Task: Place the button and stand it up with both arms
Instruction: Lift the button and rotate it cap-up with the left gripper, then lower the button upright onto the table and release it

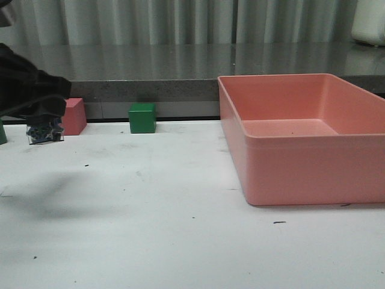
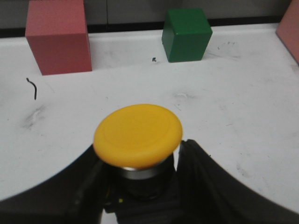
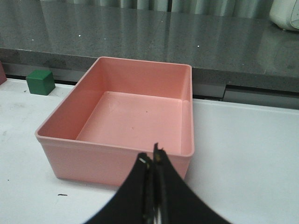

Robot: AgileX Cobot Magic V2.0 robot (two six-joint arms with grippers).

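The button (image 2: 138, 135) shows its round yellow cap and pale collar in the left wrist view, with its dark body sunk between the black fingers. My left gripper (image 2: 139, 161) is shut on that body. In the front view the left gripper (image 1: 45, 120) is at the far left in front of the pink cube, and the button's blue-green base (image 1: 44, 133) sticks out beneath it, seemingly a little above the table. My right gripper (image 3: 152, 156) is shut on nothing, hanging near the front wall of the pink tray (image 3: 114, 63). The right arm is outside the front view.
A pink cube (image 1: 73, 115) and a green cube (image 1: 142, 117) stand at the table's back edge, ahead of the left gripper. The large pink tray (image 1: 289, 77) fills the right half of the table. A grey counter ledge runs behind. A small green object (image 1: 2, 133) sits at the left edge.
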